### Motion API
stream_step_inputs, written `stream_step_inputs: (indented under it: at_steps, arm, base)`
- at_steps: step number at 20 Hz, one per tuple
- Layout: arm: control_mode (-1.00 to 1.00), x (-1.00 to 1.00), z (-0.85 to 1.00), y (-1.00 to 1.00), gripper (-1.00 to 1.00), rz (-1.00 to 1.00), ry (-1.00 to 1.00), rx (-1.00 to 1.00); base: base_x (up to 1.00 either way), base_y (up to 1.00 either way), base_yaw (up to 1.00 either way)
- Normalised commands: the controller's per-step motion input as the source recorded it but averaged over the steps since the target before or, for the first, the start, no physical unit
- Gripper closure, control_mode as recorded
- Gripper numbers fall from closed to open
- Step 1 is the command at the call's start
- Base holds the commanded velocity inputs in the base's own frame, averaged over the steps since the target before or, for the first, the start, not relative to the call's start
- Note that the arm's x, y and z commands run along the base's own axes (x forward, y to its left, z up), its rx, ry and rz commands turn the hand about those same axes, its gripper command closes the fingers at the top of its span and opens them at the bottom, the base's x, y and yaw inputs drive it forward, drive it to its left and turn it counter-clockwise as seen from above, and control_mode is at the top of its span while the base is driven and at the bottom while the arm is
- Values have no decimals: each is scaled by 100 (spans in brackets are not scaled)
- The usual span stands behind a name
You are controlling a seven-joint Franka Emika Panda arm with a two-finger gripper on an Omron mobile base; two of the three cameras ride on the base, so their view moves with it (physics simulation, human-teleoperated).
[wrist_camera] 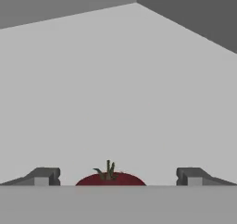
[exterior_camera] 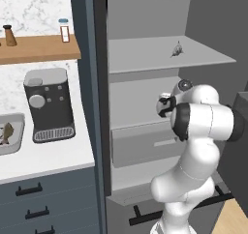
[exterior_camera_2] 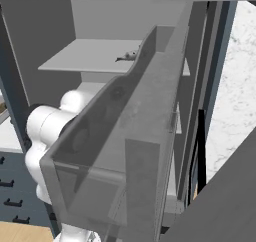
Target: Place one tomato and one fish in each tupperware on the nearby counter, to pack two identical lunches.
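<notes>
A: Left base view first. Seen: white arm bent in front of an open grey cabinet, reaching toward its middle shelf. On the flat white counter (exterior_camera: 58,153), at the left edge, one shallow light-grey tupperware tub (exterior_camera: 14,141) with a brownish fish (exterior_camera: 7,133) inside, just beside a black coffee machine (exterior_camera: 48,105). Another small grey fish (exterior_camera: 177,49) on the upper cabinet shelf.

B: Right base view?

A: Blocked mostly by a translucent grey door panel (exterior_camera_2: 130,146); same small fish (exterior_camera_2: 131,55) visible on the upper shelf.

B: Hand view?

A: Gripper (wrist_camera: 118,177) spread wide, fingertips (wrist_camera: 44,176) well apart, holding nothing. Between them, low, a dark red round tomato (wrist_camera: 110,177) with green stem, resting on the pale grey shelf.
</notes>
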Motion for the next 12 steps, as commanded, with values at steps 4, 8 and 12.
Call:
stream_step_inputs:
  at_steps: [4, 8, 12]
  arm:
    - [-100, -28, -92, 1, -100, -7, 19, 0]
    - [-100, -59, -93, 14, -100, -7, 14, 0]
    - [-100, -32, -71, 24, -100, -2, 3, 0]
  base:
    - [0, 0, 0]
    - [0, 0, 0]
    - [0, 0, 0]
